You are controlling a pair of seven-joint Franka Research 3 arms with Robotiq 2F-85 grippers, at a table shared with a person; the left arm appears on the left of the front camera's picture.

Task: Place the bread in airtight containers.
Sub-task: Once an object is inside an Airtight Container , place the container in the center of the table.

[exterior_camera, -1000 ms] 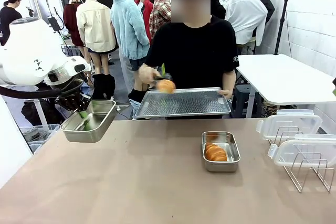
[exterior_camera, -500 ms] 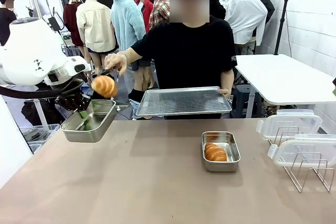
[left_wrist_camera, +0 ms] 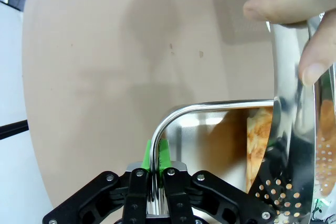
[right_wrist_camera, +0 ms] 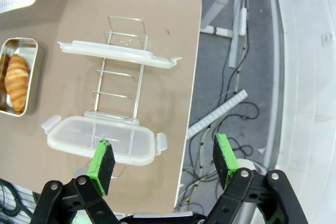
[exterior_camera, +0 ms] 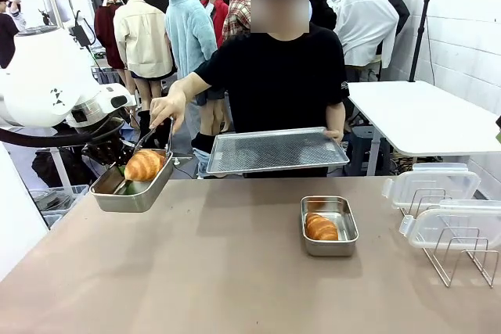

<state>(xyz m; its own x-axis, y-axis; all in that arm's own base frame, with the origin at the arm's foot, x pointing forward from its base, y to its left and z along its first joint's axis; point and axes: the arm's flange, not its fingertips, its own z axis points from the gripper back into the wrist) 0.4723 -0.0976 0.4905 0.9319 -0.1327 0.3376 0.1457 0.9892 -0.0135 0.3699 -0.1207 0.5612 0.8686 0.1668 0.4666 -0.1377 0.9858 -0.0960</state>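
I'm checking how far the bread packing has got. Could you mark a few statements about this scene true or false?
1. The left gripper is shut on the rim of a steel pan. True.
2. A person's tongs hold a croissant at that pan. True.
3. The pan on the table is empty. False: a second croissant lies in it.
4. The right gripper grips a lid. False: it is open and holds nothing, above the clear lids.
5. The person's tray carries bread. False: it is bare.
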